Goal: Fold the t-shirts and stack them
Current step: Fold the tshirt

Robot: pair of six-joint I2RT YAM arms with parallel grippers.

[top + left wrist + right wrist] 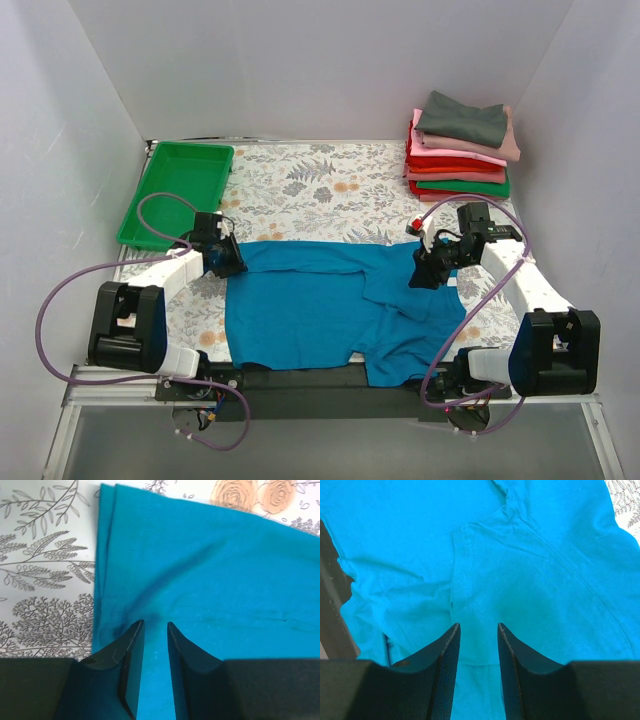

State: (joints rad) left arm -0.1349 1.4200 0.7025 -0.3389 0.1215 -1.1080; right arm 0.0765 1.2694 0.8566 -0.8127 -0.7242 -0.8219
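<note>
A teal-blue t-shirt (320, 310) lies spread on the floral cloth, its right sleeve folded inward and its near edge hanging over the table front. My left gripper (228, 258) is at the shirt's far-left corner. In the left wrist view (155, 625) its jaws stand a little apart over the cloth (210, 570), and creases run to the tips. My right gripper (424, 276) sits low over the folded sleeve. In the right wrist view (478, 626) its jaws stand a little apart over the sleeve hem (467, 555). A stack of folded t-shirts (460, 150), grey, pink, red and green, stands at the far right.
A green plastic tray (178, 190) lies at the far left. White walls close in the table on three sides. The dark table front edge (300, 380) runs under the shirt's hem. A small red part sits on the right gripper.
</note>
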